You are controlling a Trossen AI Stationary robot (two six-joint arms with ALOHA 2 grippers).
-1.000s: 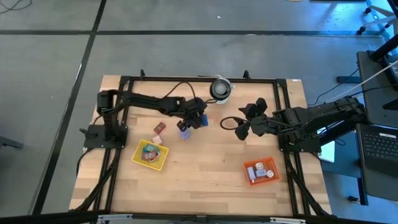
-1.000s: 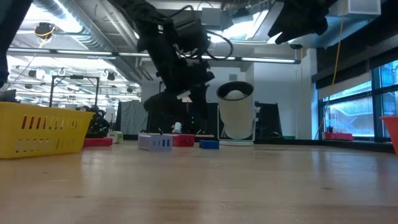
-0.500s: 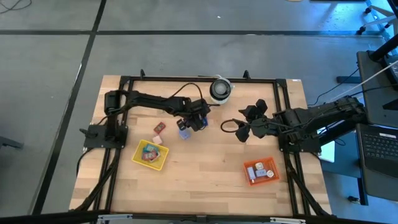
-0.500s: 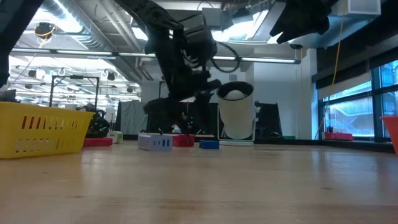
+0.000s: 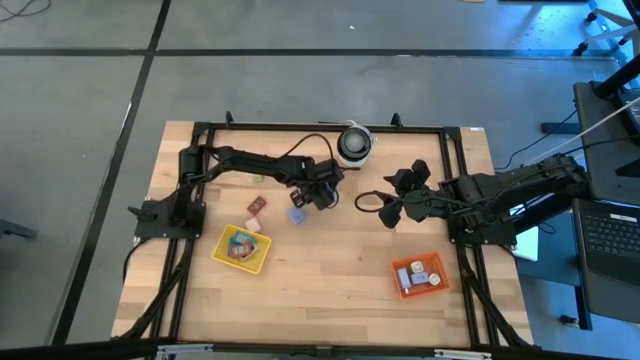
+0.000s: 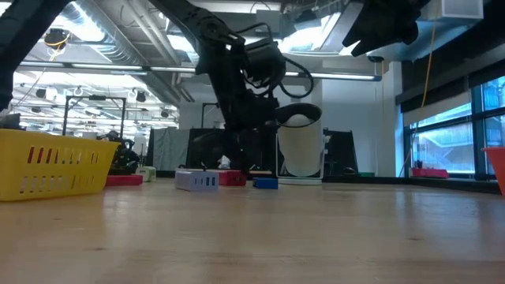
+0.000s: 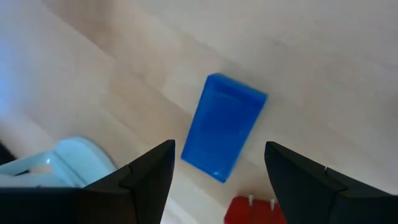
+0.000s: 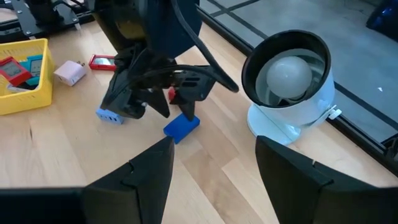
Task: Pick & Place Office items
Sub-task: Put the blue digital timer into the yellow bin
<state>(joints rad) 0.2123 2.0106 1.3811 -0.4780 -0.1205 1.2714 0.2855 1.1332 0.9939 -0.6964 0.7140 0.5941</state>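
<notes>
Two arms over the wooden desk [image 5: 330,290], and 2 square trays on it: 1 yellow tray [image 5: 241,249] on the left side, 1 orange tray [image 5: 419,275] on the right side.

Left gripper [image 5: 318,197] hangs just above the desk near the far-middle, close to the white round lamp-like thing [image 5: 354,143]. Its fingers [image 7: 146,180] stand wide apart w/ nothing between them; in the left wrist view 1 blue block [image 7: 224,127] lies flat on the wood right under the gap, untouched. Same blue block [image 8: 181,126] shows in the right wrist view, just beside the left gripper, on the side nearer the white thing.

Loose pieces on the desk, counted from the high view: 1 lavender block [image 5: 297,214] just by the left gripper, 1 red piece [image 5: 257,205] further left, 1 pale pink piece [image 5: 254,225] touching or almost touching the yellow tray's far corner. A 2nd small red piece [image 7: 252,210] sits next to the blue block (both wrist views).

Yellow tray holds several small pieces, red and teal among them; exact count can't be told. Orange tray holds approx 3 pale pieces, too small to be sure.

Right gripper [image 5: 388,205] waits right of centre, well apart from the blocks, fingers [image 8: 146,180] partly open, holding nothing.
</notes>
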